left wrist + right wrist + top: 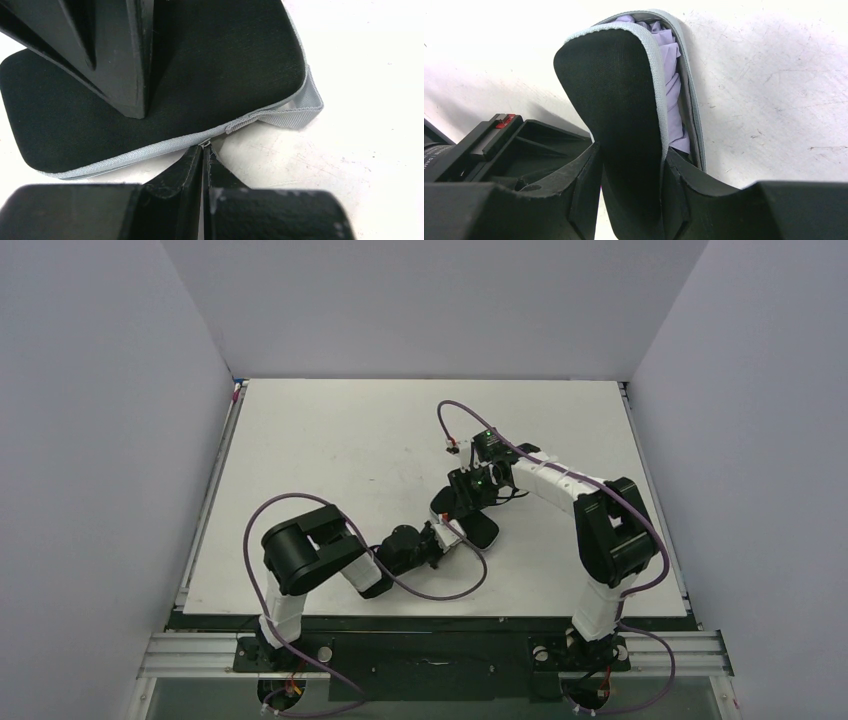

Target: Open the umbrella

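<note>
The umbrella (pixel 672 95) lay folded, its crumpled lavender fabric showing through the gap of a partly unzipped black case (pixel 210 75) with grey zip edging. The case rested near the middle of the white table (pixel 330 440).

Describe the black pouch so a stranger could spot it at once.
On the white table, look where the two arms meet. The black pouch is clamped in the right hand. Unlike the arms' black parts, it is soft, grey-edged, with lavender fabric inside.

We note both arms reaching inward, left gripper (pixel 203 150) pinched fully closed, right gripper (pixel 631 160) clamped on the umbrella (pixel 614 90).
</note>
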